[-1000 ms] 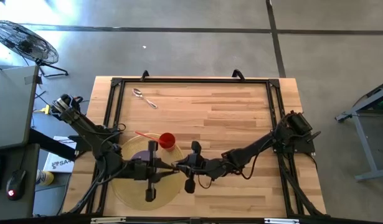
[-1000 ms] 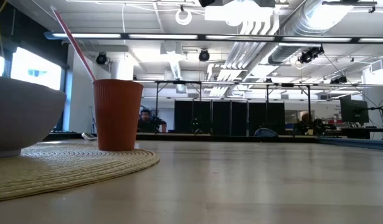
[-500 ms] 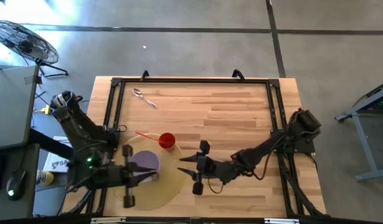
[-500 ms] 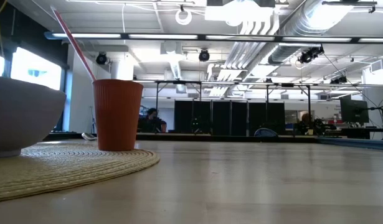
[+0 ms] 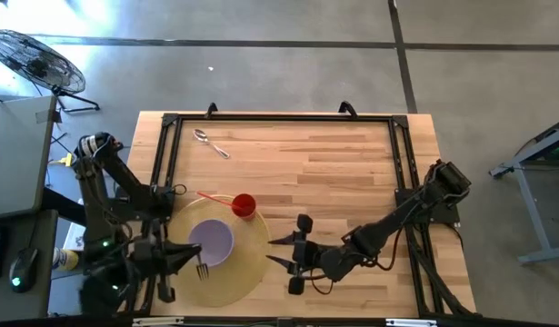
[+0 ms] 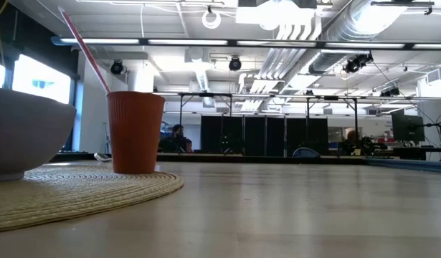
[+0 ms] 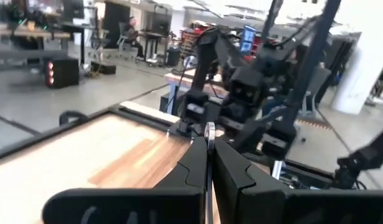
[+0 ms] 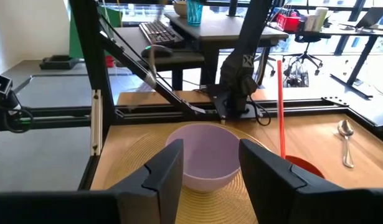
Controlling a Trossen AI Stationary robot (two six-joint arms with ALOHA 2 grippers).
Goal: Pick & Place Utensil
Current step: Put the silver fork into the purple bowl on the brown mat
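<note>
My left gripper is at the near left, level over the edge of the round woven placemat, shut on a metal fork. The fork shows as a thin strip between the fingers in the left wrist view. A lavender bowl sits on the placemat, and a red cup with a red straw stands on its far rim. A spoon lies on the wood at the far left. My right gripper is open just right of the placemat, pointing at the bowl, with nothing between its fingers. My left gripper pinches the fork near its handle end between its two shut fingers. The fingers come level from the table's left and lie across the fork. The tined end sticks out toward the near edge. The fork hangs clear above the placemat, beside the bowl.
A black metal frame runs around the tabletop. Bare wood fills the middle and far right. In the low view only the bowl, the cup, the placemat and a bit of the spoon show.
The two grippers met over the placemat's right side. My right gripper has opened and drawn back toward the table's right and near edge. My left gripper has swung toward the left edge, rolling its wrist and carrying the fork past the bowl.
</note>
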